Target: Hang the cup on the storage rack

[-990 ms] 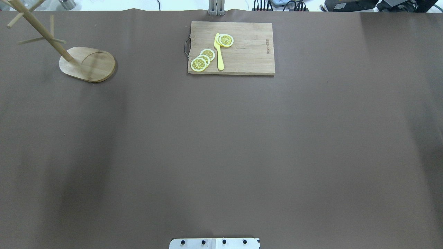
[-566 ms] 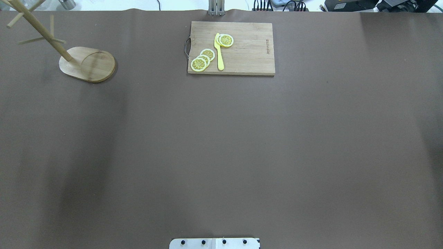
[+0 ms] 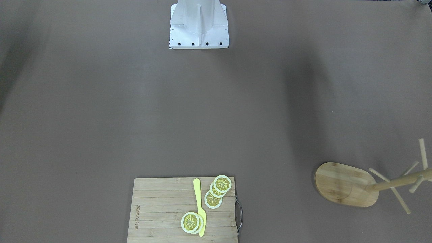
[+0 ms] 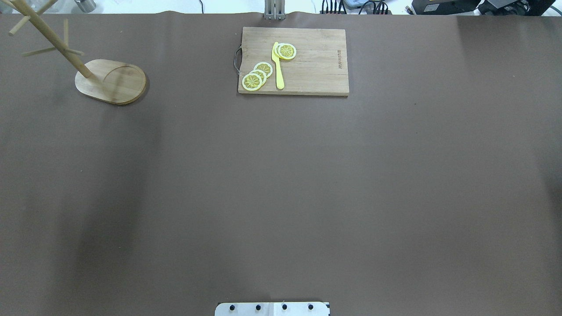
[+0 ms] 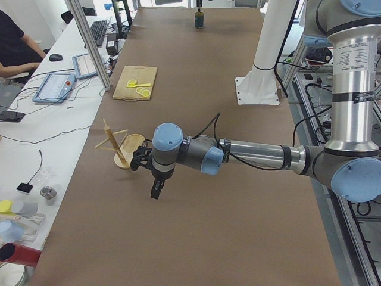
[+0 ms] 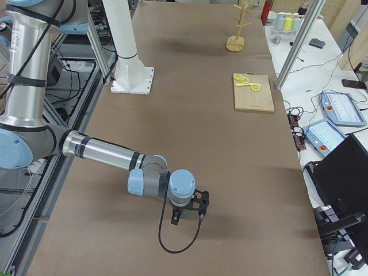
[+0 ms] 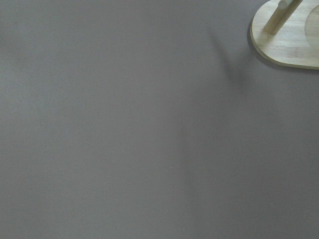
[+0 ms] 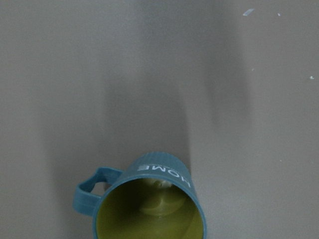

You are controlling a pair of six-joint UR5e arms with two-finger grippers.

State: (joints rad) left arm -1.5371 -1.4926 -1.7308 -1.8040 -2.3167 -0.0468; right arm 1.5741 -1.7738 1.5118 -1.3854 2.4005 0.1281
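Matt, finely ribbed blue-grey cup (image 8: 164, 172) w/ smoother yellowish inside; pale, smooth wood storage rack (image 4: 112, 82); grained wood cutting board (image 4: 316, 66) w/ yellow plastic knife (image 4: 279, 78); matt brown, paper-like table cover (image 4: 281, 184).

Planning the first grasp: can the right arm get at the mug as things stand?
Probably yes: the mug stands upright close under the right pincer, and the wrist view shows nothing blocking it.
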